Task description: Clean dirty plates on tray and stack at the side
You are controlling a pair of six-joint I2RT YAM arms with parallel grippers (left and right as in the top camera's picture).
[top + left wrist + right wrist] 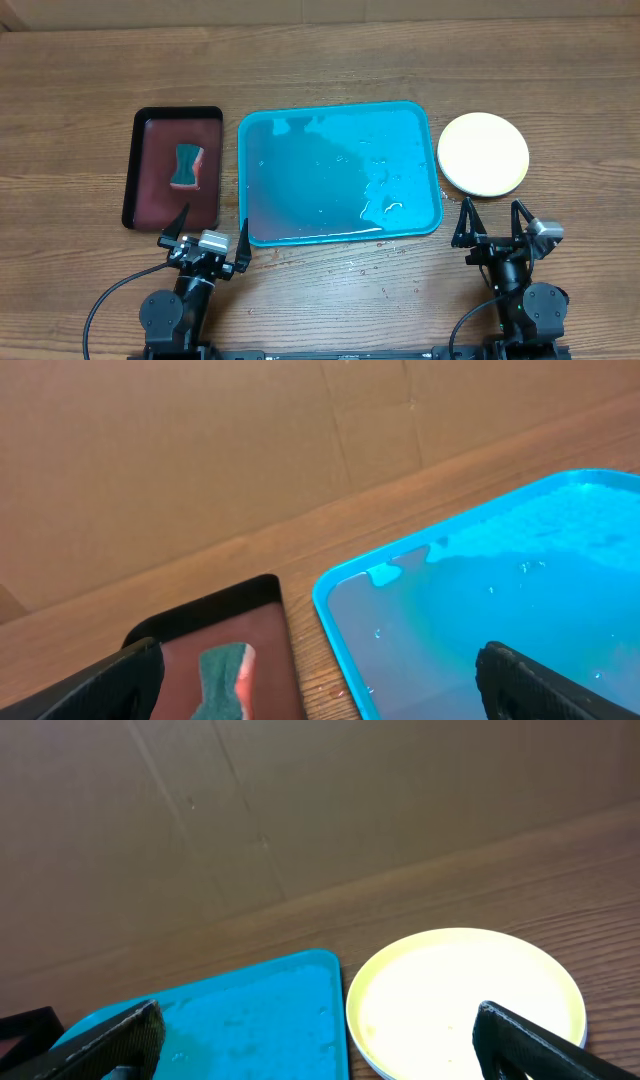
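Overhead, tray: the tray (300, 170) lies mid-table, wet with water drops (385, 205), and carries no plate.
Overhead, plates: the plates (484, 153) sit as one pile just right of the tray and apart from it. A yellow-green one is on top with a paler edge under it, and the number beneath cannot be told.
Overhead, black tray: the black tray (130, 170) lies just left of the tray, with a sponge (187, 166) inside it.
Overhead, left gripper: the left gripper (214, 218) is near the tray's near-left corner, jaws spread and holding nothing.
Overhead, right gripper: the right gripper (491, 208) is off the tray's near-right corner, below the pile, jaws apart and empty.

Left wrist, view: both fingers (110, 680) stand wide at the frame edges. The tray (480, 580) is to the right, and the sponge (228, 670) is in the black tray (230, 605).

Right wrist, view: the fingers (540, 1040) are spread and empty. The pile (465, 990) is beside the tray's corner (250, 1010), and its top face looks free of red.

Step, judged: cleaning and stacking look finished, so what is left is a check.
Doing it well: keep both arms clear of the pile, confirm no smear hides beneath, and do not nudge the stack towards the wet tray.
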